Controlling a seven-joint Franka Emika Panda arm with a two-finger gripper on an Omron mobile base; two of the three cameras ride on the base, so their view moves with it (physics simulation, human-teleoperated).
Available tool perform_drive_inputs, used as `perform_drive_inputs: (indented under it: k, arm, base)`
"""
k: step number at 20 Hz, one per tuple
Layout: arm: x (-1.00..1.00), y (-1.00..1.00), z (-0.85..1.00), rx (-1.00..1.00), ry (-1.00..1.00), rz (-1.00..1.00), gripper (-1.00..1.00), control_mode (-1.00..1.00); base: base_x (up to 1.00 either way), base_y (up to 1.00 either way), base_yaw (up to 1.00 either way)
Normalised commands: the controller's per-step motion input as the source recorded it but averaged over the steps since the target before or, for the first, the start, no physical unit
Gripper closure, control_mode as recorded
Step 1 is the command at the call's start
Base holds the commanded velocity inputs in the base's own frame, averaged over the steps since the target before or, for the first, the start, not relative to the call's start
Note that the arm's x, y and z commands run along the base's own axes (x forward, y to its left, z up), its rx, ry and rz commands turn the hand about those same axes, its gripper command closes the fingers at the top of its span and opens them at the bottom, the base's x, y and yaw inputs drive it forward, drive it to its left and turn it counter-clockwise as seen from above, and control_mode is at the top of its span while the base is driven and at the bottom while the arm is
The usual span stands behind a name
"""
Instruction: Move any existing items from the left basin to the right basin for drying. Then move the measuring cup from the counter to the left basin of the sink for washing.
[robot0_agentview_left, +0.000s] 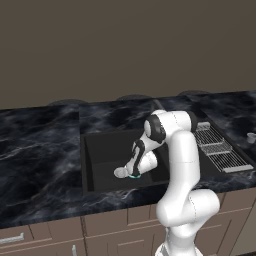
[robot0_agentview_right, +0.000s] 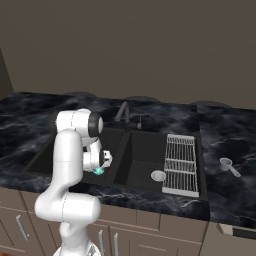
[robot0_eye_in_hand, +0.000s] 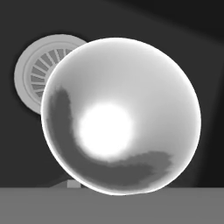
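Note:
The teal mug with a white inside (robot0_eye_in_hand: 118, 113) sits in the wide left basin (robot0_agentview_left: 102, 150) of the black sink, by its round silver drain (robot0_eye_in_hand: 34, 78). From the base views only a teal sliver of the mug (robot0_agentview_left: 134, 176) (robot0_agentview_right: 99, 171) shows under my hand. My gripper (robot0_agentview_left: 131, 173) (robot0_agentview_right: 100, 167) is down in that basin right at the mug, its fingers hidden, so its state is unclear. The narrow right basin (robot0_agentview_right: 142, 152) holds only its drain (robot0_agentview_right: 158, 175). The small grey measuring cup (robot0_agentview_right: 227, 164) (robot0_agentview_left: 251, 136) lies on the counter (robot0_agentview_left: 40, 145), far right.
A wire rack (robot0_agentview_right: 181, 162) (robot0_agentview_left: 217, 147) lies over the right side of the sink, between the right basin and the measuring cup. The dark faucet (robot0_agentview_right: 122, 112) stands behind the divider. Cabinet fronts run below the counter edge.

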Motion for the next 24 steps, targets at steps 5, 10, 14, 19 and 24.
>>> perform_drive_inputs:
  k: [5, 10, 14, 19, 24]
  arm:
    - [0.00, 0.00, 0.00, 0.00, 0.00, 0.00, 1.00, -1.00]
    - [-0.02, 0.00, 0.00, 0.00, 0.00, 0.00, 1.00, -1.00]
    - [-0.11, 0.00, 0.18, 0.00, 0.00, 0.00, 1.00, -1.00]
    - [-0.07, 0.00, 0.30, 0.00, 0.00, 0.00, 1.00, -1.00]
    - [-0.05, 0.00, 0.39, 0.00, 0.00, 0.00, 1.00, -1.00]
  base:
    - [0.00, 0.00, 0.00]
    - [0.00, 0.00, 0.00]
    - [0.00, 0.00, 0.00]
    - [0.00, 0.00, 0.00]
    - [0.00, 0.00, 0.00]
